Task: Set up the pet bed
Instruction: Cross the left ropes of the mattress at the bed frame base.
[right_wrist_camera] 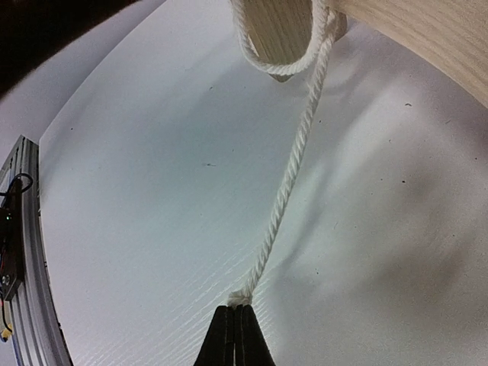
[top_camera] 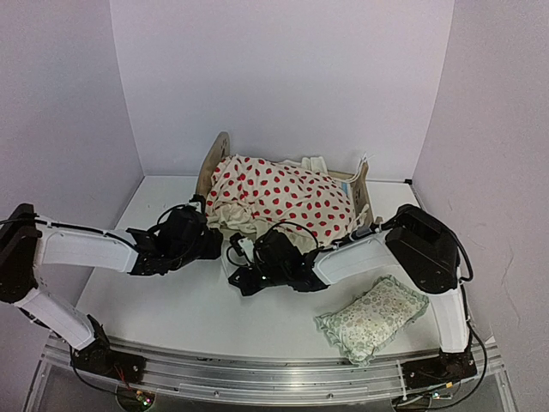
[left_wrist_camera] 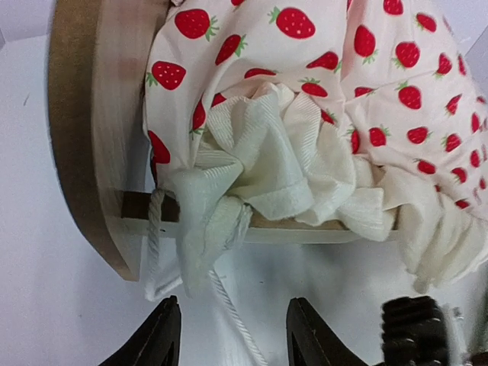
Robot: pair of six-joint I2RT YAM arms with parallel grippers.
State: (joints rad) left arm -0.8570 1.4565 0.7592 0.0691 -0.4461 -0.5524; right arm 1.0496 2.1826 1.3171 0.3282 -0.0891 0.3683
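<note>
white table (top_camera: 163,305), pet bed (top_camera: 214,163) at the back | left gripper (left_wrist_camera: 234,309) jaws partway apart, gripping nothing | right gripper (right_wrist_camera: 234,311) pinched tight on white cord (right_wrist_camera: 286,191)

White table (top_camera: 171,300) boxed in by plain pale walls (top_camera: 274,77).

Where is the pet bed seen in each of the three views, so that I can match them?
Top external: pet bed at the centre back of the table, mostly under the red-printed cushion.
Left wrist: its wooden end board and rail, upper left.
Right wrist: bare wood with the white cord looped over it, along the top edge.
Shared landmark: the white cord hanging from the frame, in both wrist views; the right tool pinches its end.
</note>
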